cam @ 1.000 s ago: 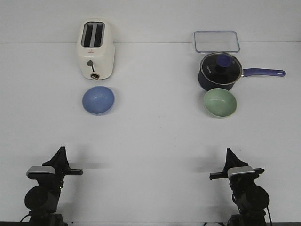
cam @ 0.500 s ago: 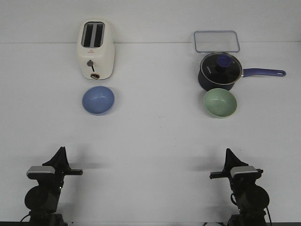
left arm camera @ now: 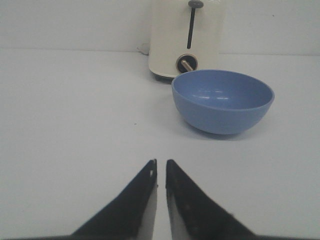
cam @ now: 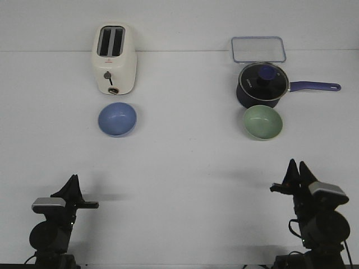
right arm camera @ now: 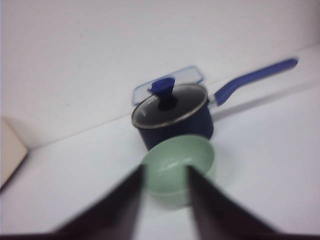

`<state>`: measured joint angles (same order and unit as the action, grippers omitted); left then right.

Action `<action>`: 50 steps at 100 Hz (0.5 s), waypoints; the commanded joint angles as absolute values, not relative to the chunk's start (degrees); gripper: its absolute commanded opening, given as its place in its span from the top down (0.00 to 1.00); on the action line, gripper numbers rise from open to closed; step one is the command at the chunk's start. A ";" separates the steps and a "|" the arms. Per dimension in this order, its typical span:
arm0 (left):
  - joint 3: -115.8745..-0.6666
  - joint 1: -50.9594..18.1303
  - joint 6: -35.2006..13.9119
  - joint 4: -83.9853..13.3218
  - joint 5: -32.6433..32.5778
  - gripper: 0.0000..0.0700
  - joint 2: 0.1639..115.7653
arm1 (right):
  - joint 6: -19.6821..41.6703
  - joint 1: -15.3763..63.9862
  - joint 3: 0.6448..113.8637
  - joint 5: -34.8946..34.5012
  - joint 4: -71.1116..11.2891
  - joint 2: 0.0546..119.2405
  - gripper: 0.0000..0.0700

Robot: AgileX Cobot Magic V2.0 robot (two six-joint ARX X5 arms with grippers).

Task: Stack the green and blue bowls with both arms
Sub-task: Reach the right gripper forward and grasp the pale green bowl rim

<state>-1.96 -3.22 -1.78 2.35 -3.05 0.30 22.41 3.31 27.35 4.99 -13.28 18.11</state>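
The periwinkle blue bowl (cam: pixel 117 119) sits upright at the left middle of the white table, just in front of the toaster. In the left wrist view the blue bowl (left arm camera: pixel 222 100) lies ahead and off to one side of my left gripper (left arm camera: pixel 160 162), which is shut and empty. In the front view the left gripper (cam: pixel 72 180) is low at the near left. The pale green bowl (cam: pixel 262 121) sits at the right, touching the front of the saucepan. My right gripper (cam: pixel 297 167) is open and empty, well short of it. In the blurred right wrist view the green bowl (right arm camera: pixel 177 159) shows between the spread tips of the right gripper (right arm camera: pixel 165 171).
A cream toaster (cam: pixel 114 59) stands behind the blue bowl and also shows in the left wrist view (left arm camera: pixel 185 37). A dark navy saucepan (cam: pixel 262 84) with a glass lid has its long handle pointing right. A clear rectangular container lid (cam: pixel 258 49) lies behind the pan.
My right arm has shifted to the right and turned toward the green bowl, and its jaws have opened. The left arm and both bowls have not moved.
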 commanded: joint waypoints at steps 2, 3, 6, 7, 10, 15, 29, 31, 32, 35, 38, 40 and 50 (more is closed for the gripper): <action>-0.80 -3.27 -1.06 2.94 -2.98 0.98 0.19 | 18.48 3.36 34.63 6.17 -16.78 28.93 0.41; -0.80 -3.27 -1.06 2.94 -2.96 0.98 0.19 | 18.24 3.33 35.55 6.28 -17.28 30.17 0.41; -0.80 -3.27 -1.06 2.94 -2.96 0.98 0.19 | 17.61 3.27 38.26 6.55 -18.76 33.95 0.41; -0.80 -3.27 -1.06 2.94 -2.96 0.98 0.19 | 17.50 3.27 39.11 6.57 -19.22 35.22 0.41; -0.80 -3.27 -1.06 2.94 -2.98 0.98 0.19 | 17.37 3.14 41.65 6.57 -20.43 39.03 0.41; -0.80 -3.27 -1.06 2.94 -2.96 0.98 0.19 | 16.93 2.68 45.74 6.35 -22.37 45.32 0.41; -0.80 -3.27 -1.06 2.94 -2.98 0.98 0.19 | 15.22 -0.19 56.10 5.30 -27.59 62.43 0.41; -0.80 -3.27 -1.06 2.94 -2.98 0.98 0.19 | 15.07 -0.73 57.34 4.86 -28.05 64.77 0.41; -0.80 -3.27 -1.06 2.94 -2.98 0.98 0.19 | 14.98 -0.99 57.95 4.58 -28.29 65.91 0.41; -0.80 -3.27 -1.06 2.94 -2.98 0.98 0.19 | 14.92 -1.91 59.68 3.77 -28.86 69.32 0.41; -0.80 -3.27 -1.06 2.94 -2.96 0.98 0.19 | 14.92 -2.74 61.14 2.76 -29.08 72.47 0.41; -0.80 -3.27 -1.06 2.94 -2.96 0.98 0.19 | 14.92 -3.29 62.08 2.13 -29.23 74.50 0.41; -0.80 -3.27 -1.06 2.94 -2.96 0.98 0.19 | 14.61 -5.52 65.84 -0.16 -29.19 83.55 0.41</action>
